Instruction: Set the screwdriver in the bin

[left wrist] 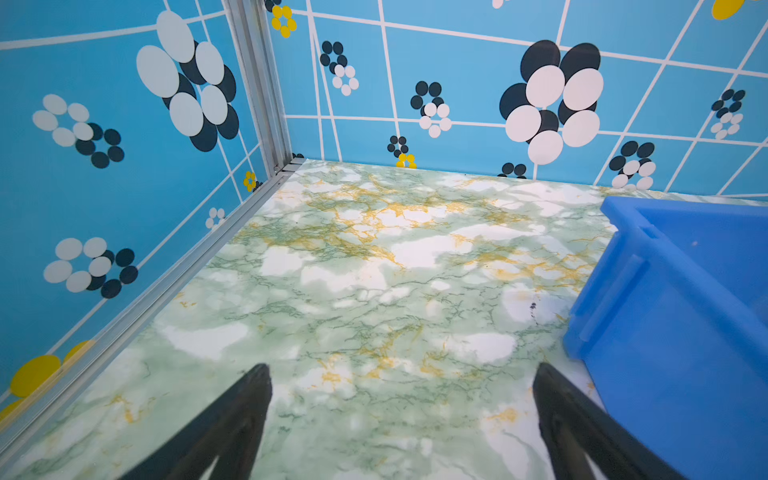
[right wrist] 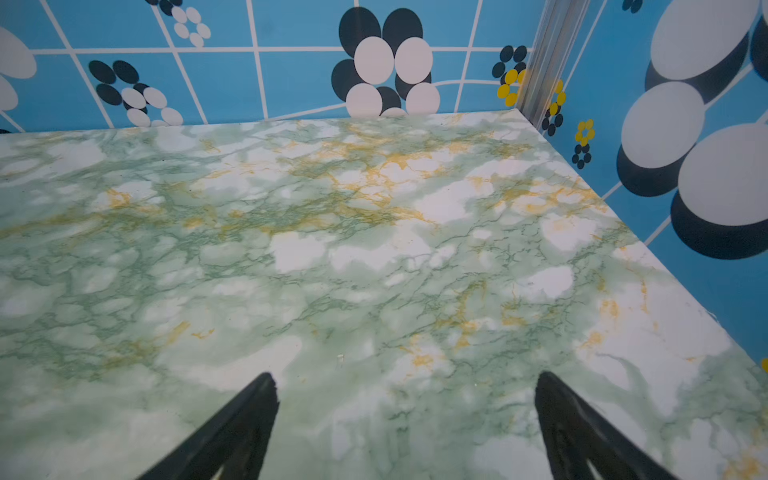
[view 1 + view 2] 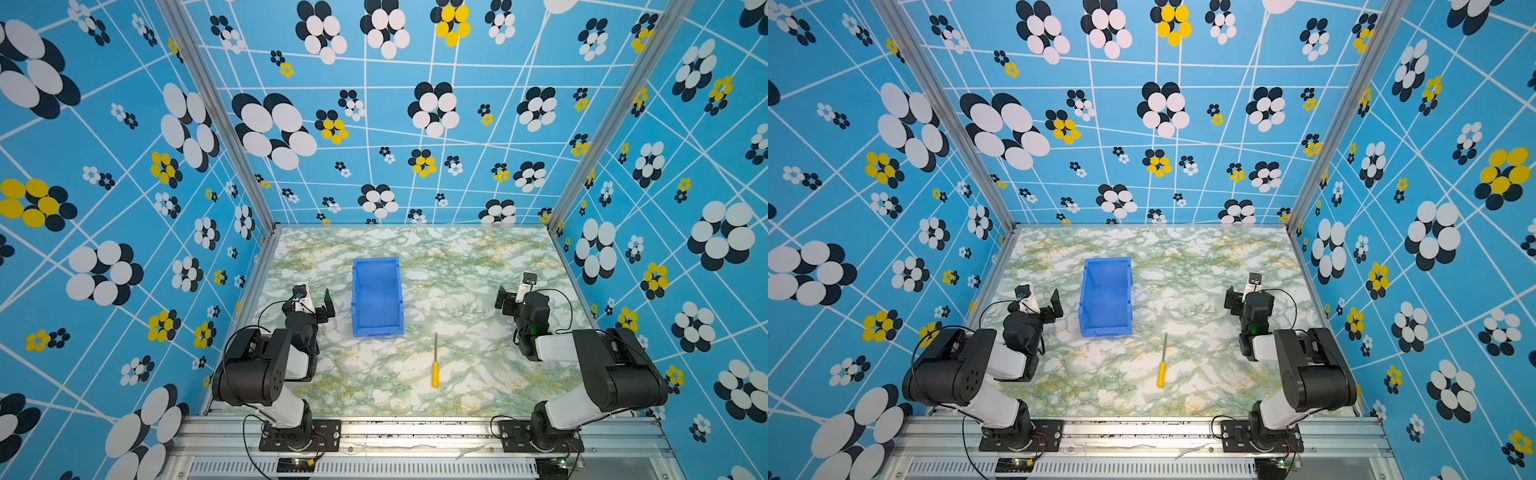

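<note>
lying seemingly flat, screwdriver (image 3: 435,365), apart from wide left gripper (image 1: 401,368), wide right gripper (image 2: 405,375)

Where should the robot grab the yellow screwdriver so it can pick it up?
Probably the yellow handle of the screwdriver, coming straight down from above with the jaws closing across it. It lies flat on the table, so only its top and sides are free, and the handle is thicker than the thin shaft.

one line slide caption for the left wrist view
Open left gripper over the marbled table, blue bin beside it.
</note>
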{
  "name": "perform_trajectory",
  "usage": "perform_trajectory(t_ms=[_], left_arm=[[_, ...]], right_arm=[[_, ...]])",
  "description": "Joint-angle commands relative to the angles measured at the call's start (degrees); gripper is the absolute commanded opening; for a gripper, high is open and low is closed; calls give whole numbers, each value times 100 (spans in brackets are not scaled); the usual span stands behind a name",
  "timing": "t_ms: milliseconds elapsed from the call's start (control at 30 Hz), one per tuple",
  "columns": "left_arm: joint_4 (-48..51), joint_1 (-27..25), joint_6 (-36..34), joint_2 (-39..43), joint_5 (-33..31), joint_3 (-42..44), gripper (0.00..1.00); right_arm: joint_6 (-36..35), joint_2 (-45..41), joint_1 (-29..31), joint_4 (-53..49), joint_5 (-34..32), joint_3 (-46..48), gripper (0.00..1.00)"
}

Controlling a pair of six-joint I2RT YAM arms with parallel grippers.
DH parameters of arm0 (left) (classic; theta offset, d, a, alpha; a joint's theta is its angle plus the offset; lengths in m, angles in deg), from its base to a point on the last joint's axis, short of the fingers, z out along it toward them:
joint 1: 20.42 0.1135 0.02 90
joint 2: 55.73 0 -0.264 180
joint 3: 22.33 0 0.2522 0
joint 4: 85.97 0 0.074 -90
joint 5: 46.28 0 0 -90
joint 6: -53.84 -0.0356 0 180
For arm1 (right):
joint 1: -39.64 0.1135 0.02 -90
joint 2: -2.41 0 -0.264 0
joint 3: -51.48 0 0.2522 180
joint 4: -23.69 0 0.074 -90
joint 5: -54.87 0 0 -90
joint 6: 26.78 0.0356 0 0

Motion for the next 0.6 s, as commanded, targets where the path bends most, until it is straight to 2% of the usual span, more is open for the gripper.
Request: perform_trajectory(t_ms=[0,567], left_arm=[[-147,-21,-59,-69,-83,77,99],[-146,-21,-67,-75,-56,69,99]], right_arm=[[-30,-62,-32,-107,90,-94,99],[-29,-59,-35,-103,90,-97,99]])
